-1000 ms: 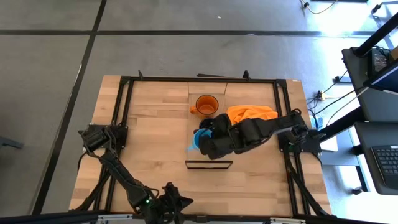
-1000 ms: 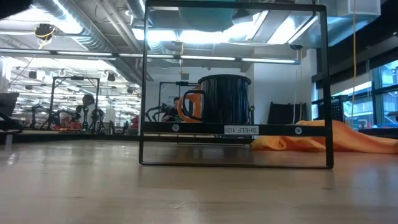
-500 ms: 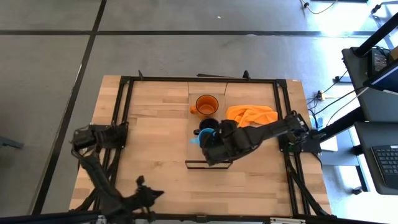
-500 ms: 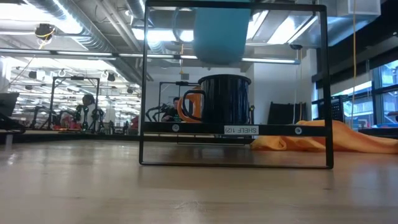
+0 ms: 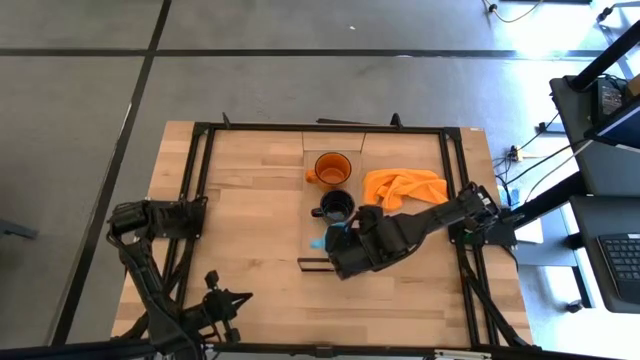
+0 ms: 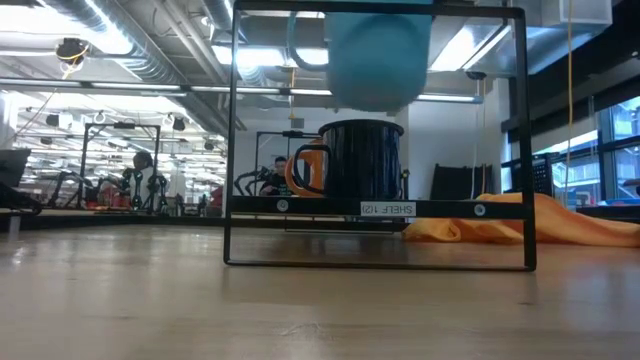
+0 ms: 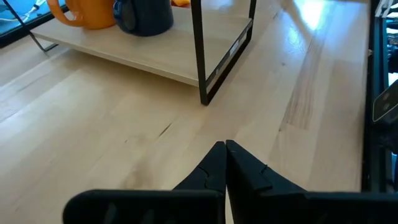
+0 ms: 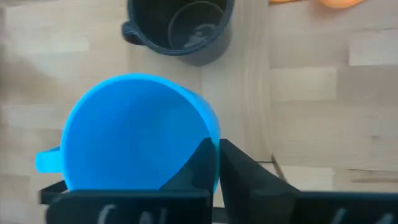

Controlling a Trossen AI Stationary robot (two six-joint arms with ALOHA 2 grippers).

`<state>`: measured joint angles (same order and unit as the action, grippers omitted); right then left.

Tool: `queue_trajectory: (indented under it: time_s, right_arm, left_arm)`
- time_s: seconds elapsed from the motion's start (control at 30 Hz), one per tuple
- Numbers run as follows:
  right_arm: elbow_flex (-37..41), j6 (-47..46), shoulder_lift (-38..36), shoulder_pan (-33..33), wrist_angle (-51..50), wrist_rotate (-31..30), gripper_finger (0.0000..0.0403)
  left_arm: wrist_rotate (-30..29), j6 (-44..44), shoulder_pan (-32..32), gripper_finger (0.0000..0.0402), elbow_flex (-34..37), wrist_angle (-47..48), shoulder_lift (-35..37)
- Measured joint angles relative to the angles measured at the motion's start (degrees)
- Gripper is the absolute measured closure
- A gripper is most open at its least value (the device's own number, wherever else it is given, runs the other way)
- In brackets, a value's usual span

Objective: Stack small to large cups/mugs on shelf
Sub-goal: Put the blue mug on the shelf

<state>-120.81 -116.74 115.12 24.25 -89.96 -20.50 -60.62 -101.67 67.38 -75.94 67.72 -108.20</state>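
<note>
The bright blue mug (image 8: 140,134) hangs in my right gripper (image 8: 214,163) above the near end of the shelf (image 5: 353,150); it also shows in the low view (image 6: 380,55) and the high view (image 5: 321,242). The dark navy mug (image 5: 337,205) and the orange mug (image 5: 331,168) stand on their bases on the plank, the orange one farther back. My left gripper (image 7: 224,149) is shut and empty over the table's near left part (image 5: 222,302). My right gripper holds the blue mug by its rim and wall (image 8: 210,148), on the side opposite the handle (image 8: 46,160). One finger is inside the mug and one outside. The fingers point down from above. The mug hangs mouth up, lifted clear, higher than the navy mug's rim.
An orange cloth (image 5: 405,185) lies on the table right of the shelf. The shelf's thin dark frame (image 6: 378,10) stands up at its near end (image 7: 199,56). Bare wooden tabletop (image 5: 240,230) lies left of the shelf.
My right gripper has carried the blue mug toward the table's near edge, past the navy mug, and somewhat lower; the mug stays mouth up and clear. My left arm has swung toward the table's left along the near edge.
</note>
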Motion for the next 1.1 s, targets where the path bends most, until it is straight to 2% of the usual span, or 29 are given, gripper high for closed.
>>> queue_trajectory:
  time_s: [0.27, 0.5, 1.1]
  right_arm:
    - [5.5, 0.2, 0.0, -0.2, 1.5, 3.2, 0.0387]
    - [10.5, 2.0, 0.0, -0.5, 10.2, 3.3, 0.0387]
    - [15.5, 1.6, 0.0, -1.5, 14.0, 3.6, 0.0387]
  left_arm:
    - [0.2, 0.0, 0.0, 0.0401, 0.0, -0.5, 0.0]
    - [0.2, 0.8, 0.0, 0.0401, 0.0, -0.9, 0.0]
    - [0.3, 0.9, 0.0, 0.0401, 0.0, -0.9, 0.0]
